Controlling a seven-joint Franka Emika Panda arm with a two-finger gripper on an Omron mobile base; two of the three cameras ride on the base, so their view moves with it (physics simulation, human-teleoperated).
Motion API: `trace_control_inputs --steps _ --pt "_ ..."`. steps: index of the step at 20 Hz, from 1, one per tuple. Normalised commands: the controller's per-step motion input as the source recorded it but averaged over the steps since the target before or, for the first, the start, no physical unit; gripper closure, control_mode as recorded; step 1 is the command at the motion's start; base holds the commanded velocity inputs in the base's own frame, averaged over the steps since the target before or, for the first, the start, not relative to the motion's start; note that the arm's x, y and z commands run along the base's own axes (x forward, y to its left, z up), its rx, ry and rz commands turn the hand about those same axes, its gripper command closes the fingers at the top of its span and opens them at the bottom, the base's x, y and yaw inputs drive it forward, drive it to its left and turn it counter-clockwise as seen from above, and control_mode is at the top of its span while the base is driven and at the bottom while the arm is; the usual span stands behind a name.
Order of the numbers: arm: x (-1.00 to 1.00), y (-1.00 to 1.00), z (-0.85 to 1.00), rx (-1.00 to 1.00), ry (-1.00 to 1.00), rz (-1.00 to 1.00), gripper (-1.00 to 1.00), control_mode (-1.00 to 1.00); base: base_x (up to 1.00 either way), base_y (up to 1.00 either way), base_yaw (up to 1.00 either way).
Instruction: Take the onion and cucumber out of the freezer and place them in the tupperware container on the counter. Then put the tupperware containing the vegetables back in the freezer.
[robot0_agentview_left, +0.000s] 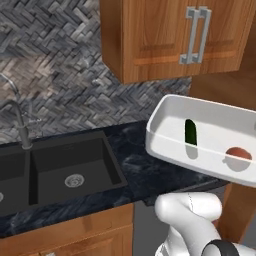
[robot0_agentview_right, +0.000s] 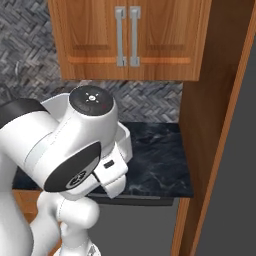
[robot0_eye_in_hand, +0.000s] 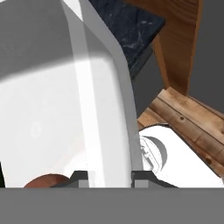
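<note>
Left base view: the tupperware container (robot0_agentview_left: 210, 117) is seen at 3 o'clock, raised and tilted, its near edge overhanging the counter (robot0_agentview_left: 145, 175). The cucumber (robot0_agentview_left: 190, 132) stands near the tray's middle; the onion (robot0_agentview_left: 239, 154) lies at 4 o'clock of it, apart, toward the tray's right end. A black sink (robot0_agentview_left: 65, 172) is set in the counter at 9 o'clock, with a faucet (robot0_agentview_left: 20, 127) behind it. A wooden wall cabinet (robot0_agentview_left: 175, 35) hangs at 12 o'clock.

Right base view: the arm covers most of the tray; a white corner of it is seen at 3 o'clock of the elbow, over the dark counter.

Hand view: the gripper (robot0_eye_in_hand: 110, 177) is narrowed onto the tray's rim, which runs up between the two fingertips (robot0_eye_in_hand: 79, 176) from 6 to 12 o'clock. The onion is glimpsed at 7 o'clock, inside the tray, just beside the left fingertip.

No brands, labels or writing can be read.
</note>
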Motion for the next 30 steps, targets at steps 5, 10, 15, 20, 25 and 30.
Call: trace_control_inputs --steps 5,10,15,20,25,30 --pt "0.0 0.0 0.0 0.0 0.0 0.0 1.0 1.0 -1.0 0.41 -0.08" --pt "0.0 0.0 0.0 0.0 0.0 0.0 1.0 1.0 -1.0 0.64 -0.13" --pt "0.0 0.0 0.0 0.0 0.0 0.0 1.0 1.0 -1.0 0.37 -0.17" --pt "0.0 0.0 0.0 0.0 0.0 0.0 1.0 1.0 -0.94 -0.19 -0.23" --pt "0.0 0.0 0.0 0.0 0.0 0.0 1.0 1.0 -0.27 -0.82 -0.25" --pt "0.0 0.0 0.0 0.0 0.0 0.0 1.0 1.0 0.0 -1.0 -0.21"
